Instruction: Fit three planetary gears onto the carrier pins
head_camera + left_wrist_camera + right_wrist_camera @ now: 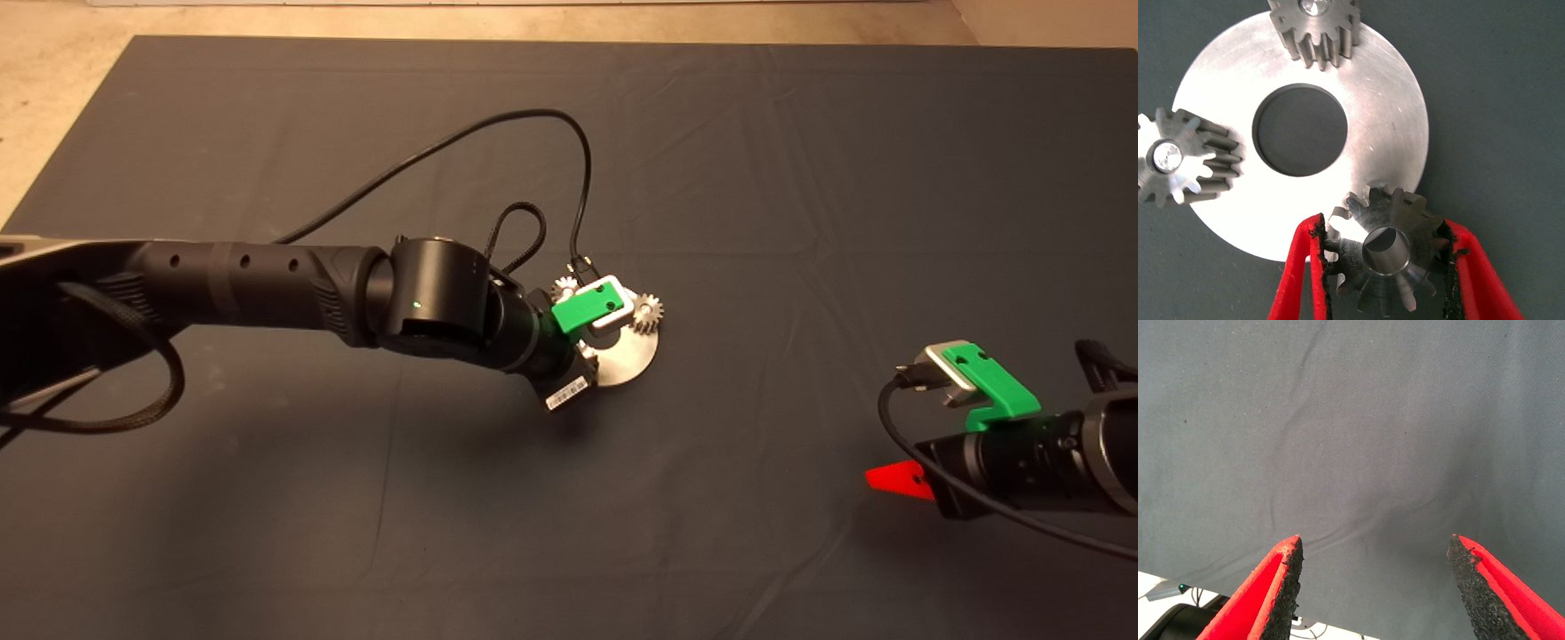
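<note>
The round silver disc (pixel 1385 127) with a large centre hole lies on the mat, and also shows in the head view (pixel 631 360). Two planetary gears sit on carrier pins at its rim: one (pixel 1185 160) with the pin top (pixel 1168 157) showing in its hole, and another (pixel 1315 30). Both also show in the head view (pixel 650 312) (pixel 565 287). My left gripper (pixel 1383 230) is shut on the third gear (pixel 1385 257) and holds it over the disc's rim. The third pin is hidden under it. My right gripper (pixel 1375 543) is open and empty, parked at the lower right (pixel 898 480).
The left arm (pixel 267 276) reaches across the dark mat (pixel 800 178) from the left, with black cables looping above the disc. Bare floor borders the mat at the back and far left.
</note>
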